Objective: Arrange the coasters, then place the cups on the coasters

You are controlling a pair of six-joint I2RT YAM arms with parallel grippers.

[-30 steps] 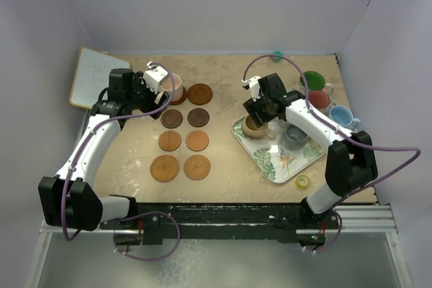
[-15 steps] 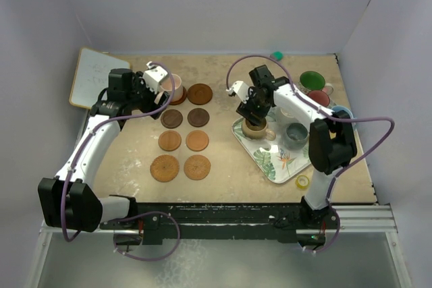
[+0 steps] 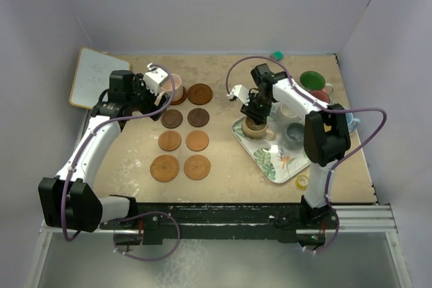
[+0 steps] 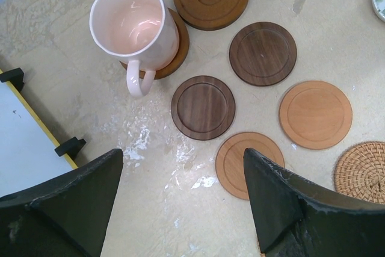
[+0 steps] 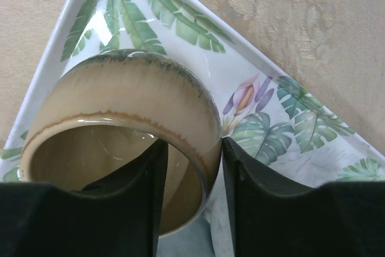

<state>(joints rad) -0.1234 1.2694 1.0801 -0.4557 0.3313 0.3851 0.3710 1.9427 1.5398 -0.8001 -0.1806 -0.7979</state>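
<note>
Here, the leaf-patterned tray (image 3: 270, 161) sits at four o'clock on the table (image 3: 229, 177) and carries the tan mug (image 5: 120, 100). The right gripper (image 5: 192, 148) is closing on the mug's rim wall. The left gripper (image 4: 183, 161) hangs with its jaws wide apart near the pink mug (image 4: 135, 22), which stands on a dark coaster (image 4: 180, 52) at eleven o'clock.

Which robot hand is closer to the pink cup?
Left. The left gripper hangs open just short of the pink cup, on its handle side. The right gripper is far off, fingers closing on the tan cup rim on the tray.
</note>
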